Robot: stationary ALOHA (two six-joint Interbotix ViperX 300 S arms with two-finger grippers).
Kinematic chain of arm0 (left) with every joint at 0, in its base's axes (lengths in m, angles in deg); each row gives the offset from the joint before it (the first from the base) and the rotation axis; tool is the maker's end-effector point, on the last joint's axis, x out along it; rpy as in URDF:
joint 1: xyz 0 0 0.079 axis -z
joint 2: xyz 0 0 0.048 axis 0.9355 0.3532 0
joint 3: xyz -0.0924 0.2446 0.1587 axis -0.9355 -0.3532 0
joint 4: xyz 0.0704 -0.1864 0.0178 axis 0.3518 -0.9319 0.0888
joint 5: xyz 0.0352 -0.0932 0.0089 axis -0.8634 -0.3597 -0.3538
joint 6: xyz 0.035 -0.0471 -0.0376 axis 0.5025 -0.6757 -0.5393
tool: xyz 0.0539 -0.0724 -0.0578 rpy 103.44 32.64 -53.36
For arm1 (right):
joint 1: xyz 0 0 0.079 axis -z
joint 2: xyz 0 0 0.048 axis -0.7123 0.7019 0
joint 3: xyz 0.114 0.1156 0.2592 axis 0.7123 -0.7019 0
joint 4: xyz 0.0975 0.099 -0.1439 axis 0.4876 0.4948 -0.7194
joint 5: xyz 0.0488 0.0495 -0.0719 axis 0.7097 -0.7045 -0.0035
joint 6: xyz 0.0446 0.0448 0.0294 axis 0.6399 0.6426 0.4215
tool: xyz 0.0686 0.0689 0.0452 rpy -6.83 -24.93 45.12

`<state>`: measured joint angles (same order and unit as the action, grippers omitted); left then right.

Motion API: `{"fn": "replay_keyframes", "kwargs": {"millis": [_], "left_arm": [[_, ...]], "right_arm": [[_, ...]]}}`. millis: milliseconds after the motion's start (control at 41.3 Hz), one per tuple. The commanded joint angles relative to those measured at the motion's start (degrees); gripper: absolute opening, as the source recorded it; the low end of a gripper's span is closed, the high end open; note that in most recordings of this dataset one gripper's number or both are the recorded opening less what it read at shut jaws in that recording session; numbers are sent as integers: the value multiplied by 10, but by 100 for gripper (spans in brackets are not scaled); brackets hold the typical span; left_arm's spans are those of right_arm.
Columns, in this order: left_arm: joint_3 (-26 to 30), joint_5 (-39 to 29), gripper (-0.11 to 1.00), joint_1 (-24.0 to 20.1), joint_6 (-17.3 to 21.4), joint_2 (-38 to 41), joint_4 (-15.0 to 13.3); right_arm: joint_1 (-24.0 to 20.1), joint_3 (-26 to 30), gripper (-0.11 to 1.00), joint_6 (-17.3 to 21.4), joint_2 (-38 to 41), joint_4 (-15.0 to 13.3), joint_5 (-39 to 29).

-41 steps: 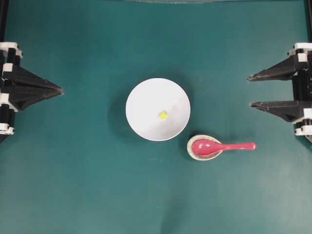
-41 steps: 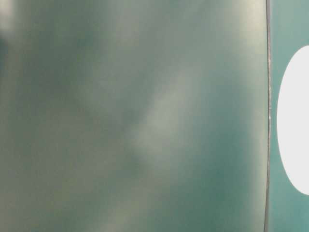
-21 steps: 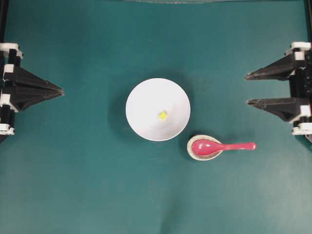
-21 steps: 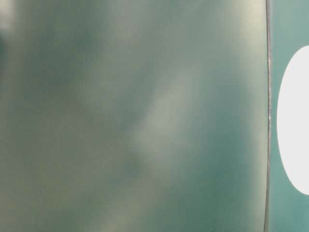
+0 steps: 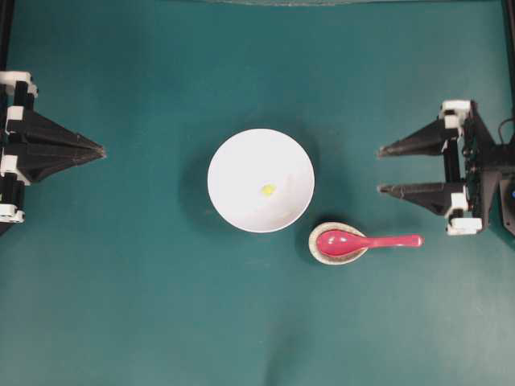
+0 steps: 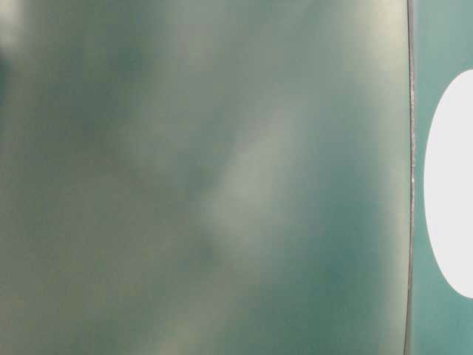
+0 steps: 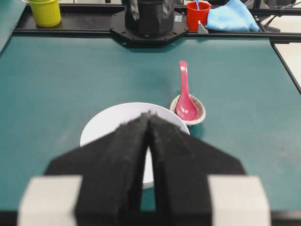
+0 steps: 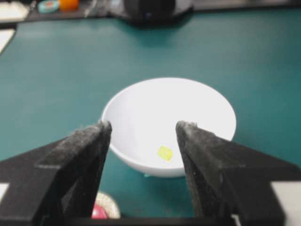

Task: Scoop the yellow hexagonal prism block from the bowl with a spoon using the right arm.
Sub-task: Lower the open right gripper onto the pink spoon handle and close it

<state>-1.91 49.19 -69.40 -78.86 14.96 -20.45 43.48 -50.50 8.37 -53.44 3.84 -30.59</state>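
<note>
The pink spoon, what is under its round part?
The spoon rests its scoop in a small speckled beige spoon rest; only the rest's rim shows, its middle is covered. The handle sticks out over the green table.

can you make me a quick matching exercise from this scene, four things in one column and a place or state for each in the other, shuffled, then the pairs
Things:
1. yellow hexagonal prism block
2. spoon
3. right gripper
4. left gripper

Places or states:
A. scoop lying in the speckled spoon rest
B. jaws shut, at the left edge
C. inside the white bowl
D. jaws open, empty, right of the bowl

Pairs: 1-C, 2-A, 3-D, 4-B
</note>
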Motion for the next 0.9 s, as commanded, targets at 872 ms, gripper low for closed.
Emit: {"fn": "replay_keyframes", "kwargs": {"millis": [872], "left_arm": [[11, -2, 1, 1, -2, 5, 2]], "right_arm": [[-246, -4, 61, 47, 461, 198, 392]]}}
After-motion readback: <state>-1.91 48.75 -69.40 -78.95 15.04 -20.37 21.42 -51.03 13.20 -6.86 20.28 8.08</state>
